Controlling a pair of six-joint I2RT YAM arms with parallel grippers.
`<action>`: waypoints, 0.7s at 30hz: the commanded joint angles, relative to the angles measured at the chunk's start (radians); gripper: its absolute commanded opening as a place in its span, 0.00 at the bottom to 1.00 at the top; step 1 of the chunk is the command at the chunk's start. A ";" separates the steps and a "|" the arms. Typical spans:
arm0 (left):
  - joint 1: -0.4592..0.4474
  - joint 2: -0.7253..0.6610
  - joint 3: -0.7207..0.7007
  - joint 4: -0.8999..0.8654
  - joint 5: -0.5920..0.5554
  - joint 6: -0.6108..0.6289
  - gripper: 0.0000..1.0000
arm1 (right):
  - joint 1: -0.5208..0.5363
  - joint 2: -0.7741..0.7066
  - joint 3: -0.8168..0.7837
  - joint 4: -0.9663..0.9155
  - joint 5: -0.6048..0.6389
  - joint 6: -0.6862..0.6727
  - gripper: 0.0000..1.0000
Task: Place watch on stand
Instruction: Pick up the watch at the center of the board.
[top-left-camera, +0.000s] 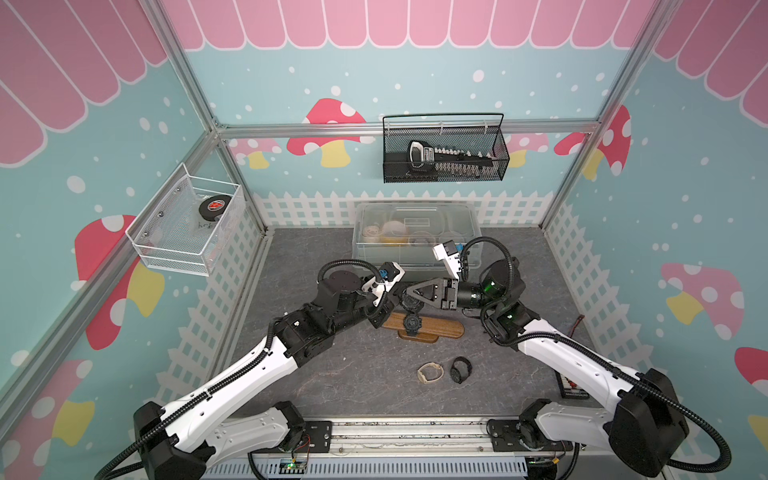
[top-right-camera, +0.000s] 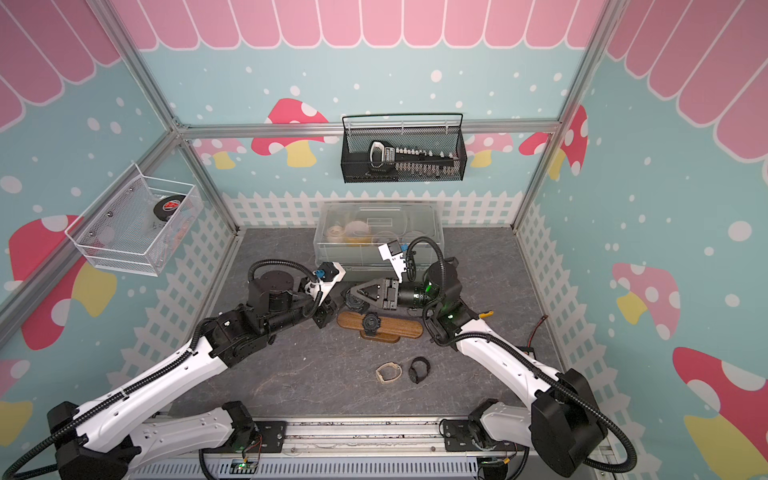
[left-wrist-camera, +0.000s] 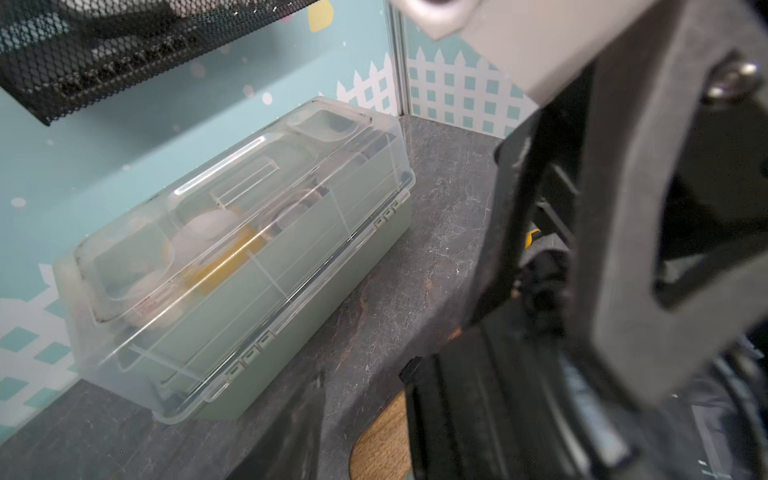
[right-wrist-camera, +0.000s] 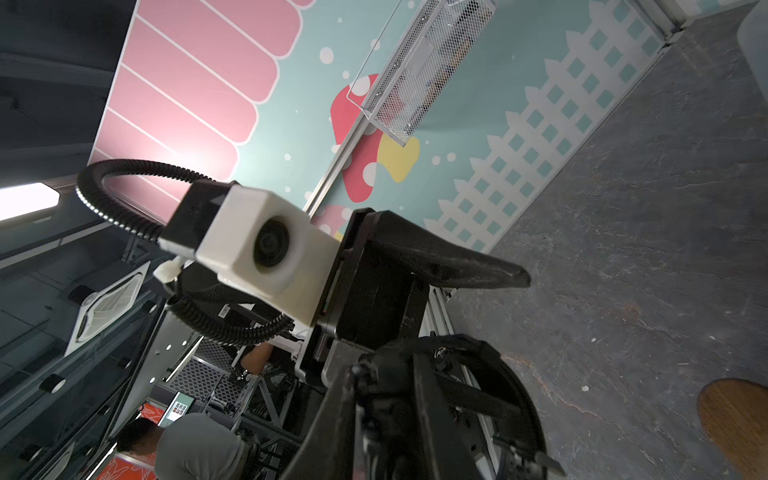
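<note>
The wooden stand (top-left-camera: 444, 329) (top-right-camera: 404, 329) lies mid-table with one black watch (top-left-camera: 412, 321) (top-right-camera: 370, 322) strapped around its bar. Just behind the stand's left end, a second black watch (top-left-camera: 409, 303) (top-right-camera: 356, 302) hangs above the table. My right gripper (top-left-camera: 409, 296) (right-wrist-camera: 384, 395) is shut on it, and its strap loop (right-wrist-camera: 521, 395) curves out beside the jaws. My left gripper (top-left-camera: 392, 306) (left-wrist-camera: 353, 432) faces it from the left with its fingers (right-wrist-camera: 457, 262) spread open, holding nothing. The stand's rounded end (left-wrist-camera: 382, 444) shows between them.
A beige watch (top-left-camera: 430, 372) and a black watch (top-left-camera: 460, 370) lie in front of the stand. A clear lidded box (top-left-camera: 415, 232) stands at the back. A black mesh basket (top-left-camera: 444, 166) and a white one (top-left-camera: 178, 249) hang on the walls. A red cable (top-left-camera: 577, 322) lies at the right.
</note>
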 joint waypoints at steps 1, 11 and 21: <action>0.009 -0.014 0.020 0.059 0.046 -0.053 0.53 | 0.016 0.018 -0.004 0.074 0.014 0.026 0.00; 0.069 -0.140 -0.055 0.117 0.095 -0.229 0.53 | 0.013 0.060 0.019 0.073 0.082 -0.008 0.00; 0.163 -0.155 -0.108 0.224 0.272 -0.558 0.56 | -0.002 0.076 0.032 0.075 0.212 -0.036 0.00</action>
